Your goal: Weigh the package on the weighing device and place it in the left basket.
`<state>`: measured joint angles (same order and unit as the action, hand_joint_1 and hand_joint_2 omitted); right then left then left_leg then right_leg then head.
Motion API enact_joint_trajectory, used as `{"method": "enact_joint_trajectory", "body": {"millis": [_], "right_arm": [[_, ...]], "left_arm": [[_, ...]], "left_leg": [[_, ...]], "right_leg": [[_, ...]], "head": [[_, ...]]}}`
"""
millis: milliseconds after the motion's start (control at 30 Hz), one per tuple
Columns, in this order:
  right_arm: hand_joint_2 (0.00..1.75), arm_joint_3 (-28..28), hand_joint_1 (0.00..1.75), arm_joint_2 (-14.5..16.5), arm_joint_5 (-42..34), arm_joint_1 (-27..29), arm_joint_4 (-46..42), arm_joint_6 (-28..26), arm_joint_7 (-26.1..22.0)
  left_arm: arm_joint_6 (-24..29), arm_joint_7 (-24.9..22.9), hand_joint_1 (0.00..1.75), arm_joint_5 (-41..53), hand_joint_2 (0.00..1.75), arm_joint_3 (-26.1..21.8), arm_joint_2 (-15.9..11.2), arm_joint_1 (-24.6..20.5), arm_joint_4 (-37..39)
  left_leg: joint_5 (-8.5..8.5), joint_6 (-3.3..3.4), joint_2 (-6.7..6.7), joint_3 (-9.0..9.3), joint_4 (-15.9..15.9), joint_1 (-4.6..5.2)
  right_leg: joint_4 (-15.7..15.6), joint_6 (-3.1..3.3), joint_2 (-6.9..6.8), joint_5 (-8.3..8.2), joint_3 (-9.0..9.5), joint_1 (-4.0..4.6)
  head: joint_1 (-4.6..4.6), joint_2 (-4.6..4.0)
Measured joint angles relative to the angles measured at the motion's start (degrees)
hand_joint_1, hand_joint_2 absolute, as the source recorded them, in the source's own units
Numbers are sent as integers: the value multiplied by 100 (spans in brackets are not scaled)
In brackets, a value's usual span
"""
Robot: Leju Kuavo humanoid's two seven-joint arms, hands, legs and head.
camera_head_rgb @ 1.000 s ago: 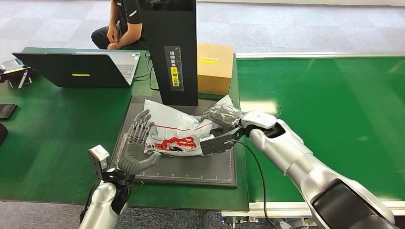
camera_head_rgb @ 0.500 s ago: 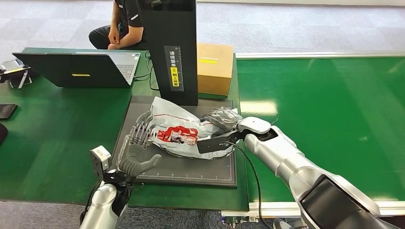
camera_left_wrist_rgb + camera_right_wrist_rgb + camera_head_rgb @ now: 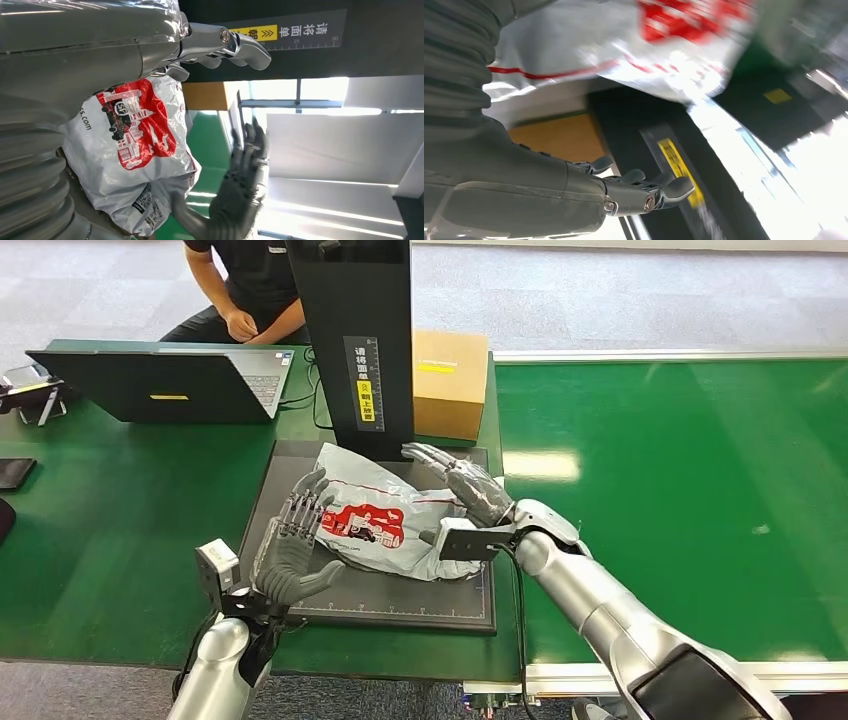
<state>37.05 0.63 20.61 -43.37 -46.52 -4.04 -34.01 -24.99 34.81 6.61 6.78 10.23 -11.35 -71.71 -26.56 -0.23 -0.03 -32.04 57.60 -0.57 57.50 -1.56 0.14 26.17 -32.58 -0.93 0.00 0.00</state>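
Head view: a crumpled white plastic mailer package (image 3: 385,525) with a red printed graphic lies on the dark scale platform (image 3: 400,602), before the black column (image 3: 352,340). The left hand (image 3: 293,552) stands open against its left edge, fingers apart. The right hand (image 3: 462,485) is spread open at its right side.

Left wrist view: the package (image 3: 132,160) shows red-and-black artwork and a barcode label.

Right wrist view: blurred white plastic (image 3: 624,45) beside the open fingers (image 3: 649,192).

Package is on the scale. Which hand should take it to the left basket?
Likely left: the left hand is open against the package on its left side. The right hand is open over its right part.
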Motion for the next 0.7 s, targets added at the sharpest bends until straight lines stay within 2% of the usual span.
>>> {"method": "enact_joint_trajectory", "body": {"millis": [100,300,467,700], "right_arm": [[175,-466,0,0,-669,389,-610,235,-90],[175,-1350,0,-8,-1121,1544,-2237,201,-273],[175,-1944,0,78,-1187,2654,-3470,227,-281],[175,-2743,0,386,-1313,3728,-4349,240,-265]], "left_arm": [[27,1,0,-49,175,18,-21,0,12],[106,-23,0,-141,175,15,-74,51,12],[145,-78,0,-128,175,-9,-97,142,-19],[177,-150,0,-60,175,-114,-98,290,-223]], "left_leg": [[0,0,0,-1,0,0],[-2,1,-4,-5,-1,0],[-5,1,-7,-9,-2,0],[-5,1,-7,-8,-2,0]], "right_leg": [[0,0,-1,0,0,0],[-1,0,-5,2,-1,0],[-2,-1,-9,3,-4,0],[-3,-1,-9,3,-3,0]], "head": [[0,0],[1,0],[1,0],[1,0]]}}
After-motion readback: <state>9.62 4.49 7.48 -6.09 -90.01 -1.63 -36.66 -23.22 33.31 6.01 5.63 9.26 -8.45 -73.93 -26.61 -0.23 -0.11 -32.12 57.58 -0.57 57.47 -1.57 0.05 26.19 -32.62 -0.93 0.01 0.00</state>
